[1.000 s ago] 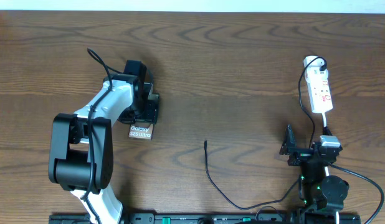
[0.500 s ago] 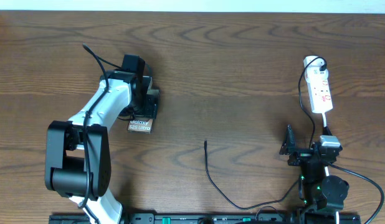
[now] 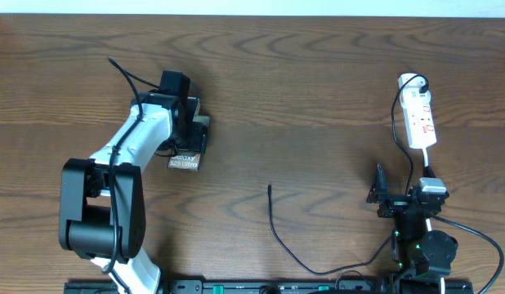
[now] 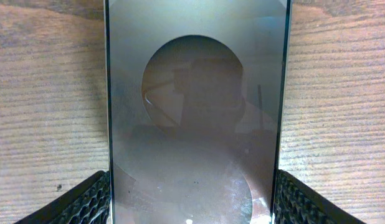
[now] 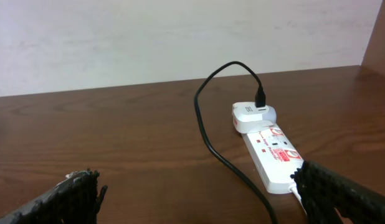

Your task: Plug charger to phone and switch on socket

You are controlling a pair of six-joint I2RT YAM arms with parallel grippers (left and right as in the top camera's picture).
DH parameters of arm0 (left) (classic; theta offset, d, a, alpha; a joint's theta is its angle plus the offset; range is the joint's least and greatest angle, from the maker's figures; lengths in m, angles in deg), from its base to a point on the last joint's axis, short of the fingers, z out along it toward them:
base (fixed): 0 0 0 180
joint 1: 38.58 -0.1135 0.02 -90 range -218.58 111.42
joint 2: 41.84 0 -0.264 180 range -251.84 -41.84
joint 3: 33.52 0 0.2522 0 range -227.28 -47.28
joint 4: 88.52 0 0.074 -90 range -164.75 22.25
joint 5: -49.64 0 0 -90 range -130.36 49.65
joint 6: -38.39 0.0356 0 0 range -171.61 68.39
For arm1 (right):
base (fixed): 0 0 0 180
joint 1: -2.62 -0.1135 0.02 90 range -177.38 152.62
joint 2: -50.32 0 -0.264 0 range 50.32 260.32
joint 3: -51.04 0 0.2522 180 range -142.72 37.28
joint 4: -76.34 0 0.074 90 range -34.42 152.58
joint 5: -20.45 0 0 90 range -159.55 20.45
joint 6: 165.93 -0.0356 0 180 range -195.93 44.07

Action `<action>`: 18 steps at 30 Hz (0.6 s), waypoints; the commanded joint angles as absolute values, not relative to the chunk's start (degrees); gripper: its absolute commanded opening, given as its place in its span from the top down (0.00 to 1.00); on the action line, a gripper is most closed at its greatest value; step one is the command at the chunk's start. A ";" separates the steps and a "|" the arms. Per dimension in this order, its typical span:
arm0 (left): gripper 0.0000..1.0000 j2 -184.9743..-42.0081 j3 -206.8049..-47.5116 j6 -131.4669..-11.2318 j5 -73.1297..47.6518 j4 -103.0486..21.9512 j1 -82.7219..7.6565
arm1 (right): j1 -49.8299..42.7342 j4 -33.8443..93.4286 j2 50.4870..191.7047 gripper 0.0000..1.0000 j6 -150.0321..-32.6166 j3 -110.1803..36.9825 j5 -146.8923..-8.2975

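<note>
The brown phone (image 3: 187,157) with white "Galaxy S25 Ultra" lettering is held between the fingers of my left gripper (image 3: 189,135) at the table's left. In the left wrist view the phone (image 4: 192,93) fills the space between both fingers. The charger's thin black cable (image 3: 279,235) lies at the centre front, its plug tip (image 3: 270,188) loose on the table. Its white adapter (image 3: 409,82) sits in the white socket strip (image 3: 421,119) at the far right; both show in the right wrist view (image 5: 273,152). My right gripper (image 5: 199,199) is open and empty near the front right.
The socket's white lead (image 3: 429,162) runs toward the right arm's base (image 3: 424,245). The charger cable loops from the adapter down past the right gripper (image 5: 217,152). A pale wall (image 5: 180,37) backs the table's far edge.
My left gripper has shifted the phone up the table from where it was a second ago. The right arm and the cable have not moved.
</note>
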State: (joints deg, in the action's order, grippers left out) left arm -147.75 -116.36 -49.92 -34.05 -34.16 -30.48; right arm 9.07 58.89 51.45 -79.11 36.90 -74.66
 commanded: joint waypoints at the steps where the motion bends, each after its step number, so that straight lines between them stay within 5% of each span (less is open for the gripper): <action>1: 0.93 -147.77 -115.73 -49.72 -33.48 -34.16 -30.40 | 8.55 58.59 51.45 0.01 -78.43 36.96 -74.39; 18: 0.93 -150.31 -115.73 -49.72 -33.48 -35.42 -30.40 | 8.55 58.59 51.45 0.01 -78.43 36.96 -74.39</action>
State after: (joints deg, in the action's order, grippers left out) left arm -149.65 -116.21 -50.05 -33.37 -35.01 -30.31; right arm 9.07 58.87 51.45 -79.11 36.92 -74.63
